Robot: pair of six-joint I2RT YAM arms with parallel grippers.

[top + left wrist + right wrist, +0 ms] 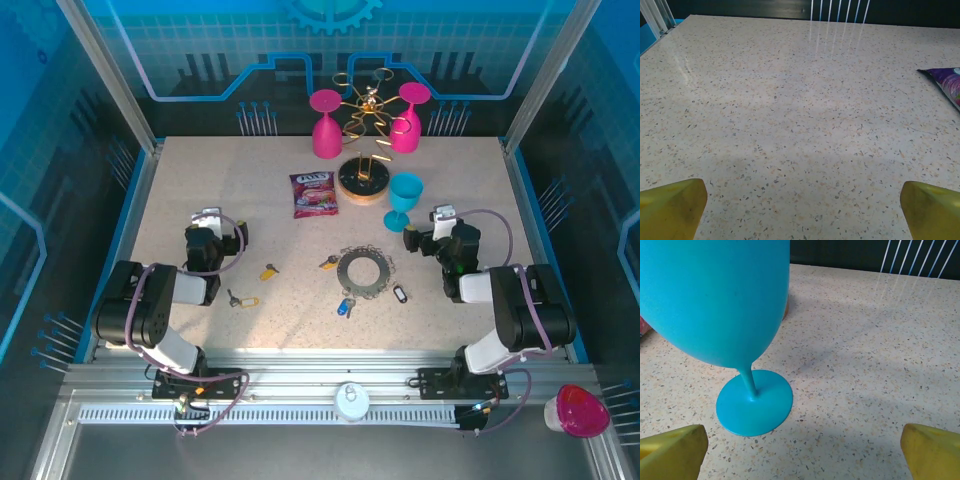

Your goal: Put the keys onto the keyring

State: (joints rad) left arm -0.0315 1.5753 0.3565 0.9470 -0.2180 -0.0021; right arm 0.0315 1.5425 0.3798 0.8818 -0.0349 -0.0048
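The grey metal keyring (363, 269) lies flat in the middle of the table. Around it lie several keys: a yellow-headed key (268, 271) to its left, a yellow-tagged key (243, 300) nearer the left arm, another yellow one (328, 263) touching the ring's left rim, a blue one (346, 306) below it and a white-tagged one (399, 294) at its lower right. My left gripper (210, 219) stands open over bare table, its yellow fingertips (670, 207) wide apart. My right gripper (440, 217) is open too, fingertips (672, 450) apart, just short of a turquoise glass.
A turquoise wine glass (715, 300) stands close in front of the right gripper. Two pink glasses (326, 125) hang by a gold wire rack on a round wooden base (362, 180) at the back. A purple snack bag (313, 193) lies left of that base.
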